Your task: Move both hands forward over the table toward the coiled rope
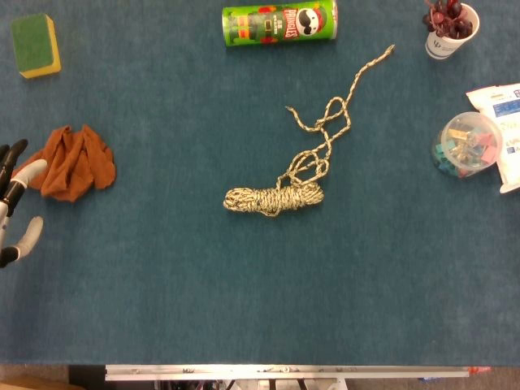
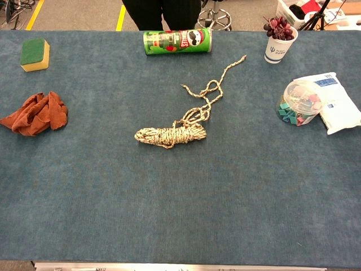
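Left hand [image 1: 15, 203], black and white with light grey fingertips, showing only at the far left edge of the head view, partly cut off by the frame. Fingers [image 1: 31, 233] spread apart, nothing between them, holding nothing. Upper fingertips just beside the crumpled rust-orange cloth [image 1: 77, 162]; not touching it. Hovering over the blue-green carpeted table [image 1: 162, 301], not resting on it. Not seen in the chest view. Right hand in neither view.

Coiled rope [image 1: 275, 199], cream flecked with dark, bundled into a short horizontal hank, well apart from the left hand, off to its right and at about the same depth on the table. Loose tail of the same rope winding away from the hank's right end, looping once, then running toward the far right of the table.

Beyond the left hand, near the far left corner: a rectangular sponge [image 1: 36, 45], green on top, yellow beneath. Far across from the hand, past the rope: a green cylindrical crisp can [image 1: 279, 23] lying on its side at the far edge. Farthest from the hand, along the right side: a white paper cup [image 1: 449, 32] of dark red fruit, a clear round tub [image 1: 466, 145] of coloured clips, and a white plastic packet [image 1: 505, 134] with blue print touching the tub.
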You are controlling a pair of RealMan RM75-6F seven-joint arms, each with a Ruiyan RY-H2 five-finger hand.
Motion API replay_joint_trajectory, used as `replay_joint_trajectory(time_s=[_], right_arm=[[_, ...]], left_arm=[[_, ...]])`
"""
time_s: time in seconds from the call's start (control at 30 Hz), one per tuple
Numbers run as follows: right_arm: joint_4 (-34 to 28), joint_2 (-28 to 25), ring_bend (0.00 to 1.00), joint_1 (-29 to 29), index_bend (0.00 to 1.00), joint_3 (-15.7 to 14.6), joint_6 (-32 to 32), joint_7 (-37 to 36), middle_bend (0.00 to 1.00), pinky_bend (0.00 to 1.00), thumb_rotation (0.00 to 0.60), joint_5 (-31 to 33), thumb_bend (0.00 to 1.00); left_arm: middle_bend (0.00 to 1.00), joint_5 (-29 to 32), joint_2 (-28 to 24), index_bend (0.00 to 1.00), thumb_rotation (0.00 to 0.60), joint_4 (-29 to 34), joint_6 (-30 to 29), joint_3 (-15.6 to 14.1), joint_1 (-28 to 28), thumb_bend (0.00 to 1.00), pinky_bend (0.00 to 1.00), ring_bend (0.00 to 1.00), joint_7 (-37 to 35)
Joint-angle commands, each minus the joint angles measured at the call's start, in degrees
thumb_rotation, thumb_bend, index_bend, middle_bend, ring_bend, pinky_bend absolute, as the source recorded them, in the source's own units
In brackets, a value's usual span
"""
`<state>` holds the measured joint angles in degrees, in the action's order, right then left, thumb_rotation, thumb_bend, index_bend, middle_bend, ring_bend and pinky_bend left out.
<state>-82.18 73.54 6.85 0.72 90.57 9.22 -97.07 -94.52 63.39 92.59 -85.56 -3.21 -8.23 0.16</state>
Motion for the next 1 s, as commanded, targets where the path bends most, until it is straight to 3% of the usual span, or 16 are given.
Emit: replay_joint_trajectory(time_s=[0.03,0.8,1.0], right_arm=[[-0.1,-0.1,0.03,-0.1,0.16,0.0,0.0,0.0,0.14,0.14,0.600,0.0,0.08],[-0.3,0.0,0.03,0.6,0.16,-0.5,-2.0,-1.3,0.14,0.14,0.600,0.0,0.08],[0.2,0.5,0.03,0.9,0.10,-1.0,-2.3,-1.5,0.14,0.14,0.600,-0.9,0.08]], left_arm=[[0.01,0.0,0.1,0.15,0.600,-0.2,0.1,0.1,0.0,0.38,0.16,0.02,0.4],[0.01,-0.4,0.2,0.15,0.600,0.1,0.0,0.4,0.6,0.38,0.16,0.02,0.4],[0.02,-0.5,0.5,0.15,0.600,-0.5,0.0,0.5,0.6,0.38,0.16,0.02,0.5]])
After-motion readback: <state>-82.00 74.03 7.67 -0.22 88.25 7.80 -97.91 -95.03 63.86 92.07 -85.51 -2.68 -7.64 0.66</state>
